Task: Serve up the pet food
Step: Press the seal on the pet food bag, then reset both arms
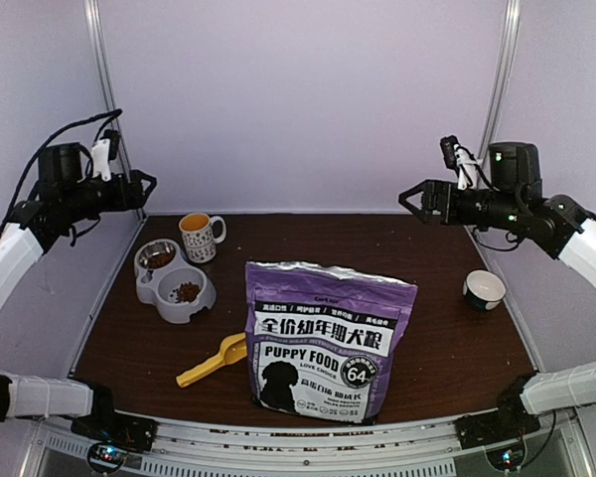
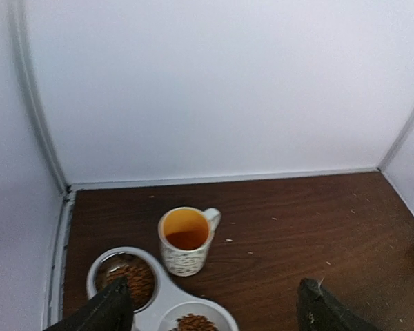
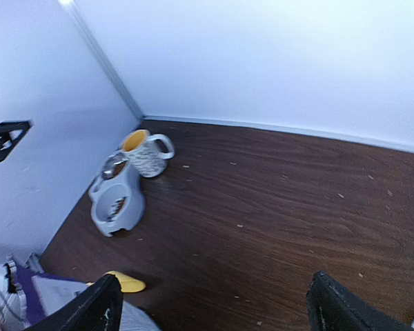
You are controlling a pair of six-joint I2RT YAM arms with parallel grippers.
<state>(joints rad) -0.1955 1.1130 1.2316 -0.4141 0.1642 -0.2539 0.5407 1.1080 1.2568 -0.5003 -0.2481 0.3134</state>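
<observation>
The purple-and-white "PUPPY FOOD" bag (image 1: 328, 343) stands upright at the front middle of the brown table. Brown kibble (image 1: 187, 291) lies in both wells of the grey double bowl (image 1: 174, 281) at the left; the kibble also shows in the left wrist view (image 2: 132, 278). A yellow scoop (image 1: 212, 360) lies just left of the bag. My left gripper (image 1: 144, 185) is open and empty, raised high above the bowl. My right gripper (image 1: 409, 197) is open and empty, raised high at the right. The right wrist view shows the bowl (image 3: 116, 200) and the scoop's tip (image 3: 124, 282).
A patterned mug with an orange inside (image 1: 199, 236) stands behind the bowl; it also shows in the left wrist view (image 2: 185, 241). A small white bowl with a dark outside (image 1: 484, 290) sits at the right. White walls close the back and sides.
</observation>
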